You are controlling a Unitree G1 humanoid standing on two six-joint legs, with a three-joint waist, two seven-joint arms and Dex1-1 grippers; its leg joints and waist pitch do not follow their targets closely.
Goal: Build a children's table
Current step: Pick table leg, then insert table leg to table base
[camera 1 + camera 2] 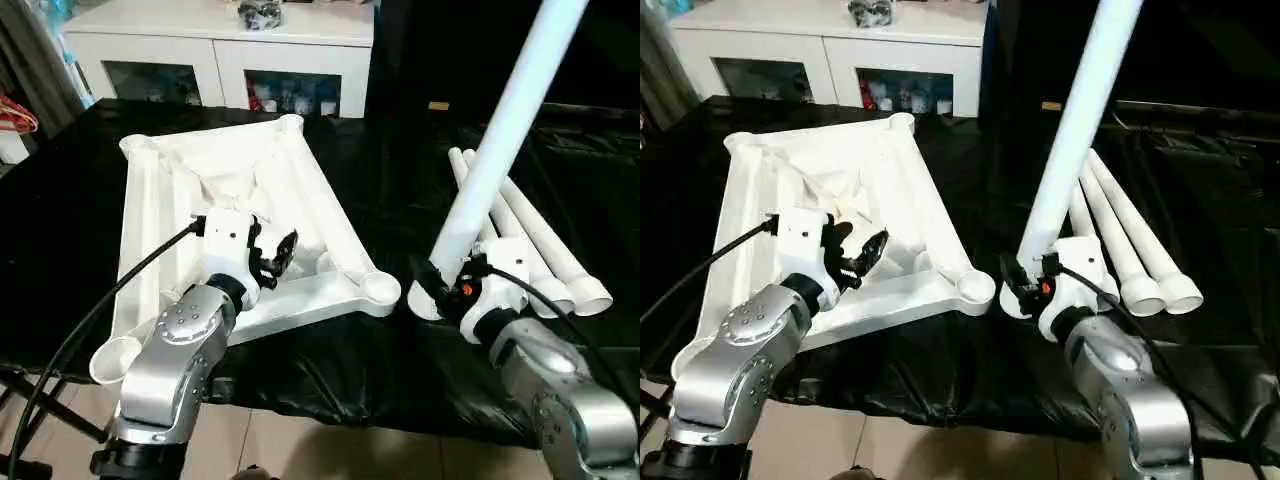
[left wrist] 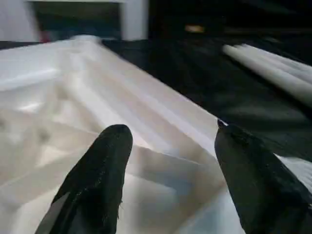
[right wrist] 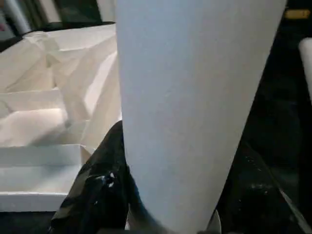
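Your table top [image 1: 300,180] lies underside up at centre left on the black cloth [image 1: 60,220]. Left gripper [image 1: 275,256] hovers over it, jaws apart, empty. Right gripper [image 1: 437,283] clamps one leg [image 1: 505,130] upright; three legs [image 1: 545,240] lie right.

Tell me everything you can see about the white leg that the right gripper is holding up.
The leg is a long, round, smooth white tube, plastic by its look, tapering slightly. It stands steeply tilted, its upper end leaning away to the right and out of view. The right gripper clamps it near the lower end, black fingers on either side. It is raised beside the upturned tabletop, close to the near right corner socket but not in it. Three other legs lie behind it on the black cloth.
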